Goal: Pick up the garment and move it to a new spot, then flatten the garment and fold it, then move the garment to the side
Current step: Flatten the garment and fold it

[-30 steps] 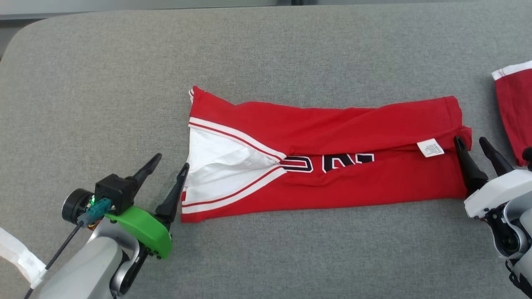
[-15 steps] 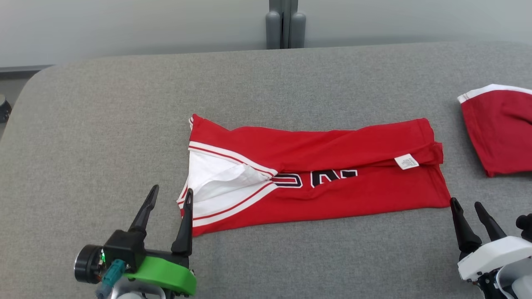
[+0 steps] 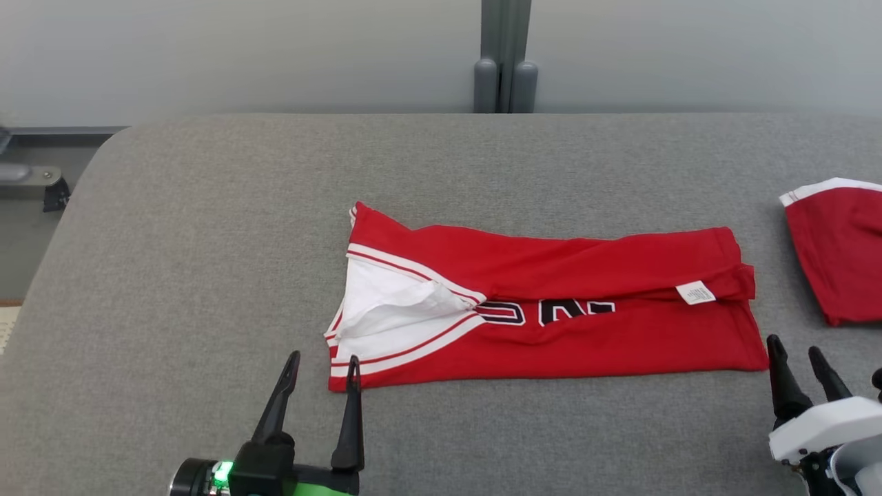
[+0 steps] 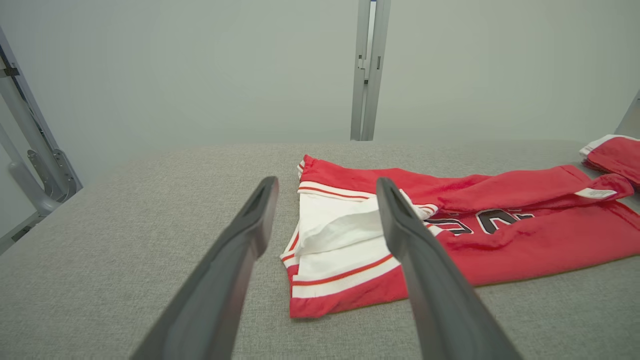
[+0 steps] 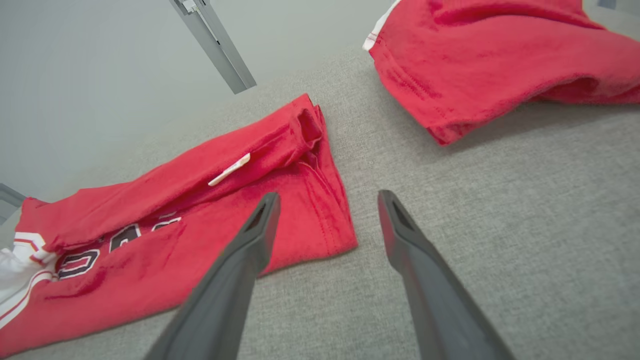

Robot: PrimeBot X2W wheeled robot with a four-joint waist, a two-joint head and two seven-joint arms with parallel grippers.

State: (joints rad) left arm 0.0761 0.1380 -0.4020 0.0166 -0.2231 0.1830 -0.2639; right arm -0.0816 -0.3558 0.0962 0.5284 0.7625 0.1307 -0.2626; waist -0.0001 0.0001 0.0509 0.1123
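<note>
The garment (image 3: 551,303) is a red jersey with white trim and black letters, folded into a long strip across the middle of the grey table (image 3: 207,241). My left gripper (image 3: 324,358) stands open just near of the strip's white-trimmed left end, holding nothing. In the left wrist view the garment (image 4: 500,235) lies beyond and right of the left gripper (image 4: 326,182). My right gripper (image 3: 792,344) is open beside the strip's near right corner, apart from it. The right wrist view shows the garment (image 5: 175,225) left of the open right gripper (image 5: 327,195).
A second red cloth with a white edge (image 3: 837,255) lies at the table's right side, also seen as red cloth (image 5: 500,60). A grey post (image 3: 503,62) stands behind the table against the wall. A metal frame (image 4: 30,150) is off the table's left edge.
The head camera has tilted up. Both grippers have drawn back from the garment's ends toward the near edge; the left jaws have opened a little wider. The garment lies as before.
</note>
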